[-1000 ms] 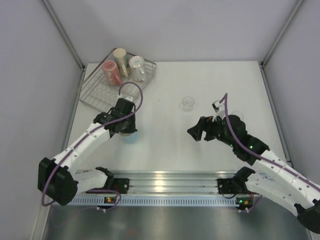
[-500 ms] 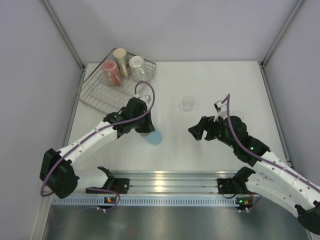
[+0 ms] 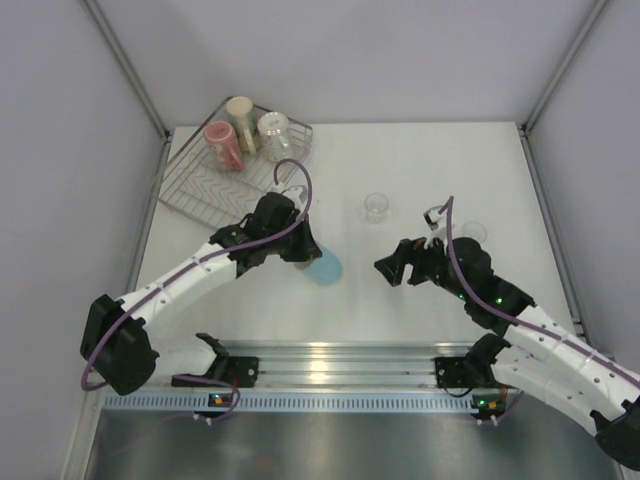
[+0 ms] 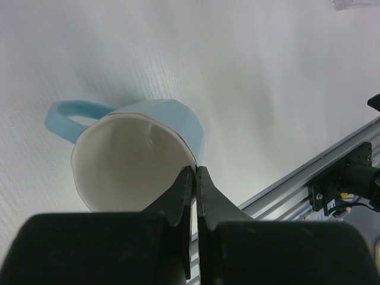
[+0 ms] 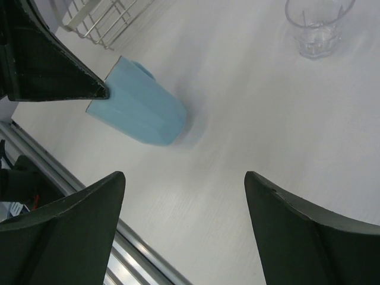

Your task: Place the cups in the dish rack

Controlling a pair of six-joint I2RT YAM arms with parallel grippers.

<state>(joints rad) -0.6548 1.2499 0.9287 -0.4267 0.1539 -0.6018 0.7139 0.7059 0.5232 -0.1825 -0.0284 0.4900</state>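
Observation:
My left gripper [image 3: 305, 258] is shut on the rim of the light blue cup [image 3: 325, 268], which tilts on its side low over the table. In the left wrist view the fingers [image 4: 189, 181] pinch the cup's rim, and the cup [image 4: 178, 116] shows its white inside and its handle at the left. My right gripper [image 3: 392, 262] is open and empty, to the right of the cup. The right wrist view shows the cup [image 5: 142, 110] ahead of the open right gripper [image 5: 184, 175]. The dish rack [image 3: 195, 190] stands at the back left.
The rack holds a pink-red mug [image 3: 223, 145], a cream mug [image 3: 241, 113] and a white dotted mug [image 3: 273, 135]. A tiny clear glass [image 3: 376, 207] stands mid-table and shows in the right wrist view [image 5: 314, 27]. Another glass [image 3: 473, 232] stands behind the right arm.
My left arm has carried the blue cup to the right, away from the rack's front edge toward mid-table. The right gripper has stayed about where it was.

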